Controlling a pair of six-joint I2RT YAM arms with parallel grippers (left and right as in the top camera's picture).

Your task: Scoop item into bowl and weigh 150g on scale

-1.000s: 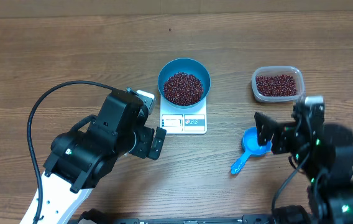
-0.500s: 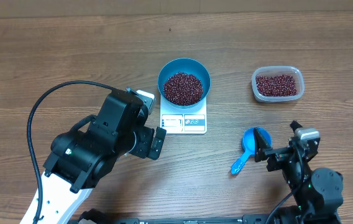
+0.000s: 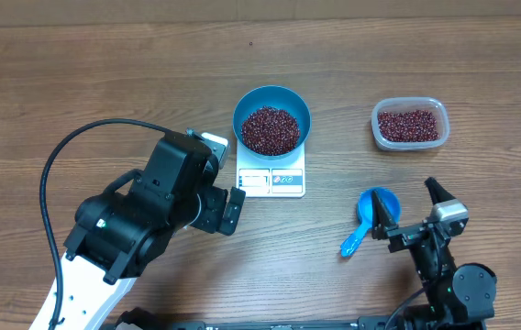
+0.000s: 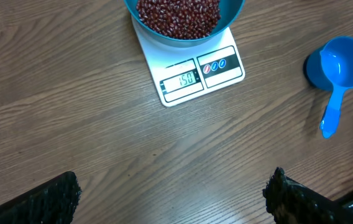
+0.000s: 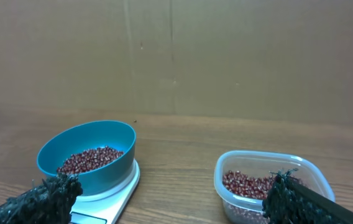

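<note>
The teal bowl [image 3: 303, 108] stands on the white scale [image 3: 271, 181] at the table's middle and holds dark red-brown beans [image 3: 271, 129]. In the left wrist view the scale [image 4: 192, 78] shows 150 on its display. My left gripper [image 3: 223, 176] hovers just left of the scale, open, with only bare wood between its fingers [image 4: 52, 199]. Near the front right, my right gripper [image 3: 410, 205] is open and empty beside the blue scoop [image 3: 375, 208]. Its wrist view looks level across the table at the bowl [image 5: 117, 167] and the scale [image 5: 119, 191].
A clear plastic tub [image 3: 409, 101] with more beans [image 3: 409, 126] sits at the back right, ahead of the right gripper [image 5: 170, 202]. The scoop [image 4: 338, 68] lies on the wood, cup up and handle toward the front. A black cable [image 3: 59, 156] loops over the left arm.
My right arm has drawn back toward the front edge and come down a little, beside the scoop. The scoop, bowl, scale and left arm have not moved.
</note>
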